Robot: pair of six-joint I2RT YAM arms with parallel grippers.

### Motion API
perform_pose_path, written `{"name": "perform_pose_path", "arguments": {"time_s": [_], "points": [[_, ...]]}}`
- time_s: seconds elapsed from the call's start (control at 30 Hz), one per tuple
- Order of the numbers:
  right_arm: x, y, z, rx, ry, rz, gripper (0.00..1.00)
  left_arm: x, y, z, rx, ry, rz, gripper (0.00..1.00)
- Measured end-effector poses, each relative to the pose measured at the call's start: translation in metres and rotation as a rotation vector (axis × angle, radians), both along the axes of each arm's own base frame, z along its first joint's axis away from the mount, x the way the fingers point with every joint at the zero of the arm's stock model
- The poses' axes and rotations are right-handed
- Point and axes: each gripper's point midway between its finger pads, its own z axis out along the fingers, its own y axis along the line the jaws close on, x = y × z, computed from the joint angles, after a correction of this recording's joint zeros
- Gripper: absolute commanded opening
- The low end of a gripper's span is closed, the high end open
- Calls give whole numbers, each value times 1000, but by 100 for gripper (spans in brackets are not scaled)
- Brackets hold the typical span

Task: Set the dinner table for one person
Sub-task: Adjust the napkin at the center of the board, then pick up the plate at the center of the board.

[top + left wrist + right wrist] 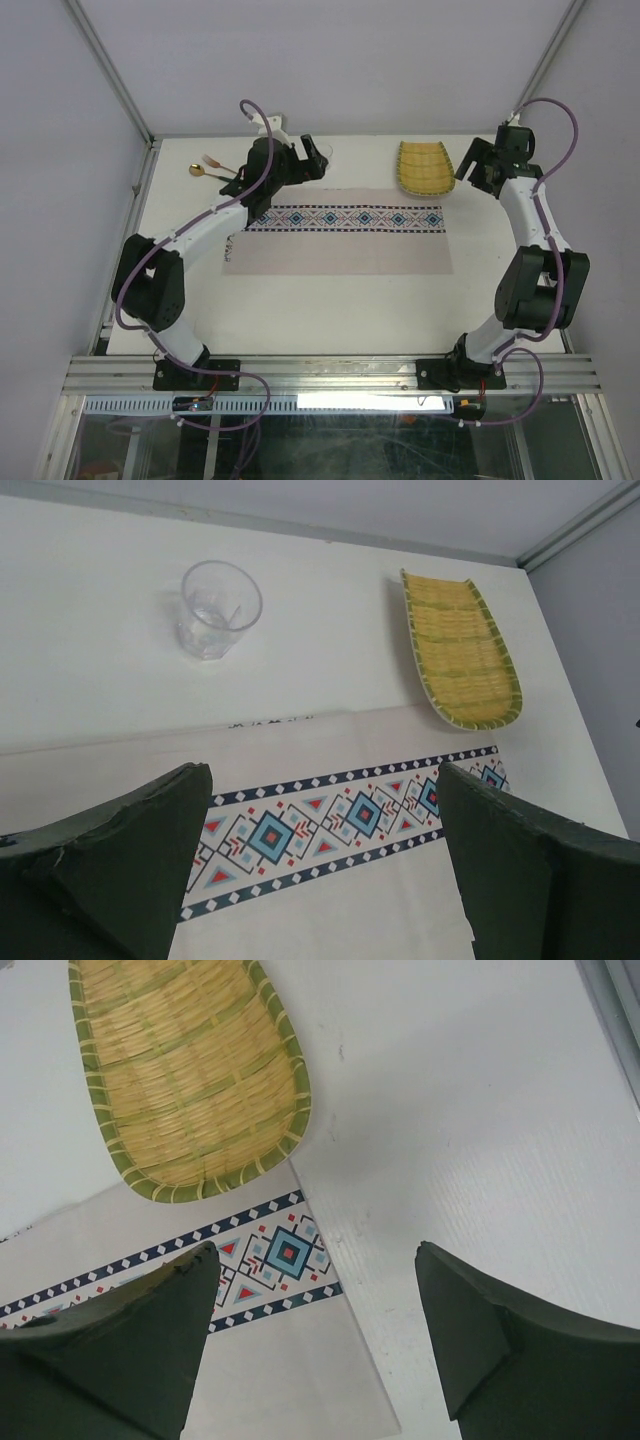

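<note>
Top external view: two white-and-black arms reach over the dinner table, a matte white top filling the middle of the frame, with a metal rail along its lower edge. One pale placemat with a single blue-red patterned band lies at centre. One woven yellow tray with a green rim sits just above the mat's upper right corner. Two pieces of cutlery, a gold spoon and a fork, lie together at upper left, off the mat. The left gripper hangs above the mat's upper left corner and the right gripper just right of the tray; from this height their spread cannot be told.

Left wrist view: the left gripper's two dark fingers stand wide apart at the bottom of the frame, with nothing between them. Below them runs the patterned band. One clear glass stands upright on the bare table at upper left, apart from the mat. The one tray lies at upper right, its near end touching or just over the mat's edge.

Right wrist view: the right gripper's two fingers are likewise spread and hold nothing. The tray fills the upper left, its rim meeting the mat's corner. Bare white tabletop takes the right half.
</note>
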Motion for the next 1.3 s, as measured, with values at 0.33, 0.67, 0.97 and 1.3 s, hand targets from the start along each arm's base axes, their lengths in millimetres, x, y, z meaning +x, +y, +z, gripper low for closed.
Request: {"name": "perform_pose_path", "arguments": {"time_s": [0.33, 0.67, 0.97, 1.3], "points": [[2, -5, -3, 36, -4, 6, 80, 5, -31, 1, -58, 10, -119, 96], [4, -8, -2, 40, -5, 1, 81, 0, -54, -12, -104, 33, -227, 95], [31, -20, -29, 51, 51, -17, 80, 14, -87, -24, -118, 44, -297, 95], [68, -43, -56, 86, 74, -34, 75, 25, -111, -33, -130, 43, -348, 94]]}}
